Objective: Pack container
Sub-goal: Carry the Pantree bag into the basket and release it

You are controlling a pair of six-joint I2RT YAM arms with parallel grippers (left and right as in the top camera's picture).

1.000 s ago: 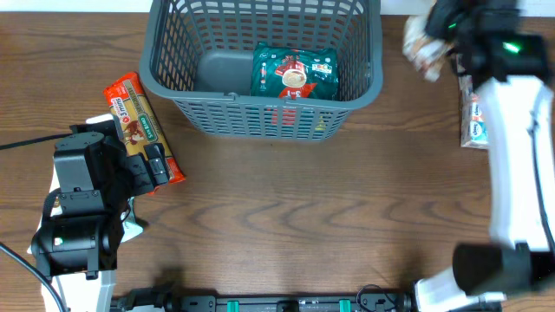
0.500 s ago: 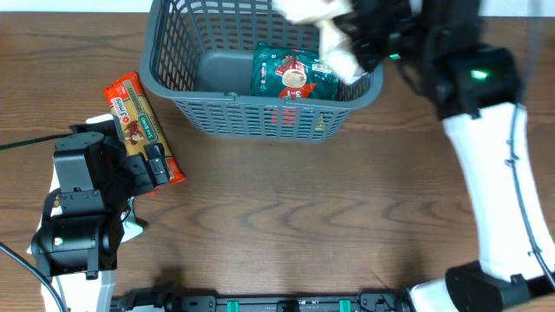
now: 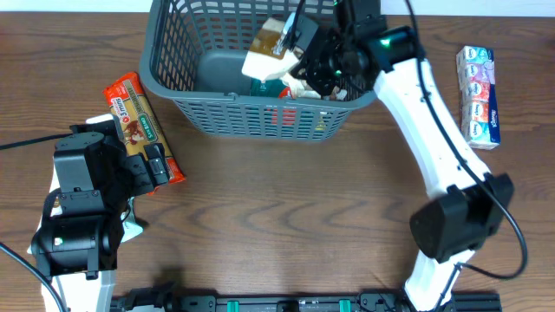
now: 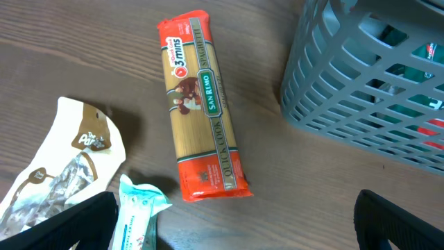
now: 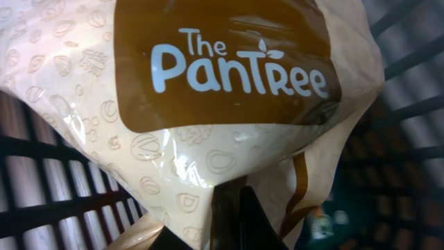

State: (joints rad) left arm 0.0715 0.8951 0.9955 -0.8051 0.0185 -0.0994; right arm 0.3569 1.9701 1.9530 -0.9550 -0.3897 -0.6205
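Observation:
The dark grey lattice container (image 3: 173, 82) stands at the top middle of the table; its corner shows in the left wrist view (image 4: 361, 104). My right gripper (image 3: 305, 62) is shut on a cream and brown "The PanTree" packet (image 3: 270, 54) and holds it over the container's inside, above a green packet (image 3: 269, 87). The packet fills the right wrist view (image 5: 208, 104), with my jaws (image 5: 236, 208) pinching its lower edge. My left gripper (image 4: 232, 229) is open and empty over the table, left of the container, near an orange pasta packet (image 3: 139, 126), also in the left wrist view (image 4: 205, 104).
A second PanTree packet (image 4: 62, 173) and a teal and white packet (image 4: 135, 219) lie by my left gripper. A blue and white multipack (image 3: 479, 82) lies at the far right. Red and yellow items show through the container's front wall (image 3: 290, 117).
My right arm swung left from the table's right edge, carrying the PanTree packet, and now holds it over the container. The left arm has not moved.

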